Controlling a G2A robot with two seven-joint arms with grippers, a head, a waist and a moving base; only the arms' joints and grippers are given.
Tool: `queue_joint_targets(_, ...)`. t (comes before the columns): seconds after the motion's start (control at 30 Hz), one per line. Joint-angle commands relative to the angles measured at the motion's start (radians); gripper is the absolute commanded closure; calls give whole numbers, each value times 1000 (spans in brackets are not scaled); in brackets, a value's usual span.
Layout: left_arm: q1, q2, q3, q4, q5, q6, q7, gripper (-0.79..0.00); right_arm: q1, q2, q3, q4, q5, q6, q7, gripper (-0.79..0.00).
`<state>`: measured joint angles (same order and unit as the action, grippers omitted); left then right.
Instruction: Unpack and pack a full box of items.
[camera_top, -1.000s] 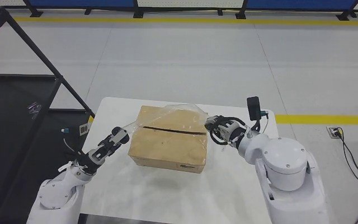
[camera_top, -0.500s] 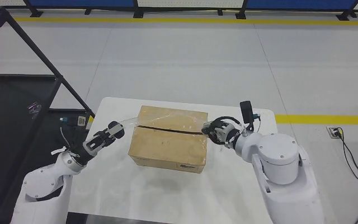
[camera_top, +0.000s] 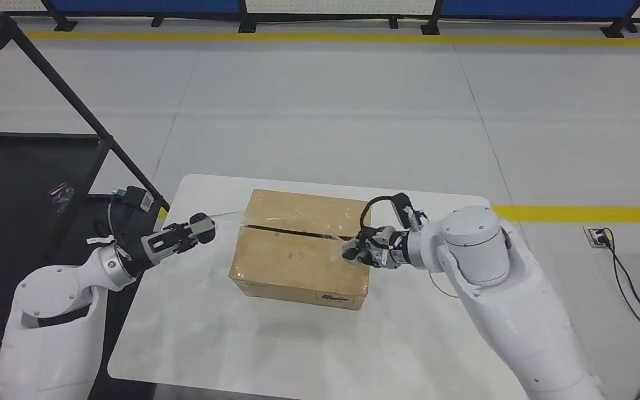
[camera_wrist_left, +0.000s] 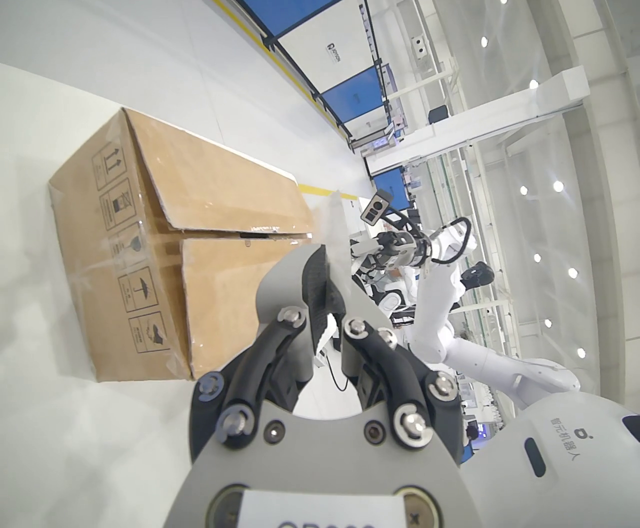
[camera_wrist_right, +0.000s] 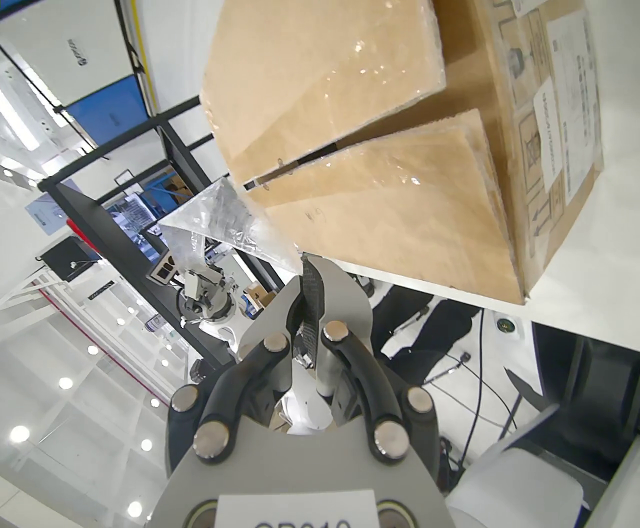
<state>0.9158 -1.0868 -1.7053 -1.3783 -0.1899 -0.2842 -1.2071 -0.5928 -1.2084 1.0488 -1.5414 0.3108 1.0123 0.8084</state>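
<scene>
The white bench (camera_top: 210, 330) carries one cardboard box (camera_top: 300, 262) (flaps closed, a seam across its top), standing nearer the bench's far edge.

Film (camera_top: 292, 212) now flat across box (camera_top: 300, 287)

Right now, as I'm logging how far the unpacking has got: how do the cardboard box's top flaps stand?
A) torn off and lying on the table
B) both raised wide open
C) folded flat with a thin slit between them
C: the cardboard box has its top flaps lying flat, with only a thin slit between them.
</scene>
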Motion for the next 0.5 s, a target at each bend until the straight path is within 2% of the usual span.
queue_joint_targets(0.0,1,0,-1,-1,0,0,1,0,-2,1,3,1,-1,0,0,0)
queue_joint_targets(0.33,1,0,-1,-1,0,0,1,0,-11,0,1,0,1,-10,-9,0)
queue_joint_targets(0.47,6,2,22,-17,12,46,21,0,-2,-3,23,32,91,-2,2,0)
